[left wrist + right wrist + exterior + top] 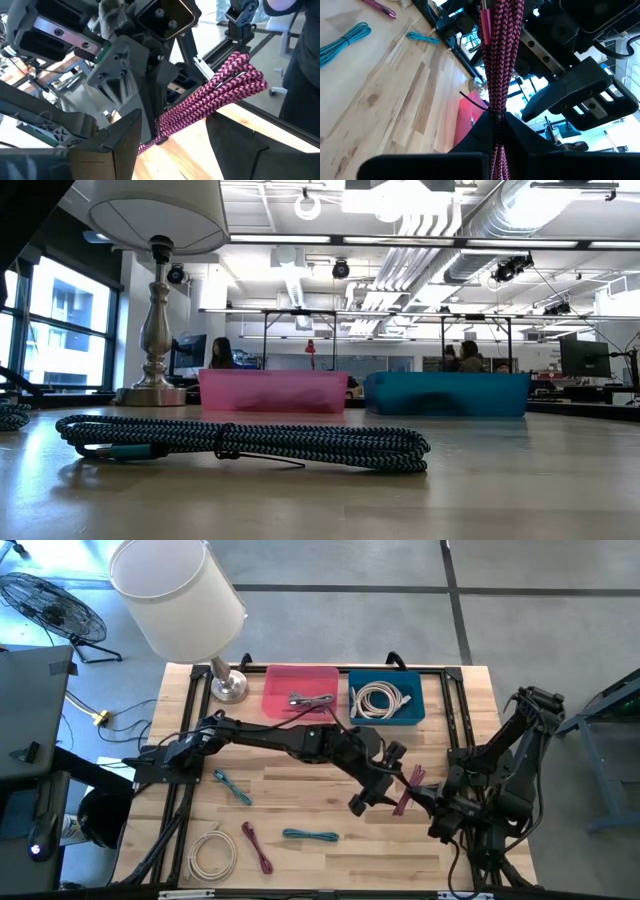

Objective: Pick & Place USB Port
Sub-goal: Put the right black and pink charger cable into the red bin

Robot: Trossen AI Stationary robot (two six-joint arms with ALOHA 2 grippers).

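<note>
A magenta braided cable bundle [408, 790] [215, 95] [500, 60] hangs above the right half of the table. My right gripper [426, 802] [495, 131] is shut on it. My left gripper [383, 782] [175, 147] has reached across from the left and is open. Its two fingers stand on either side of the bundle's free length, and no touch shows. A pink bin [300, 692] with a grey cable and a blue bin [386, 700] with a white cable stand at the far edge. My right gripper pinches the magenta bundle between its two fingers [520, 135], just behind its black tie [492, 114]. The bundle runs crosswise to the fingertips, sticking out on both sides of them. It looks lifted clear of the wood, its free end [250, 75] pointing out to one side of the gripper.
Two teal cables [232, 786] [310, 835], another magenta cable [257, 846] and a white coil [212, 852] lie on the near left part of the table. A lamp [228, 685] stands at the far left. In the low view a teal bundle [250, 442] lies close to the camera.
</note>
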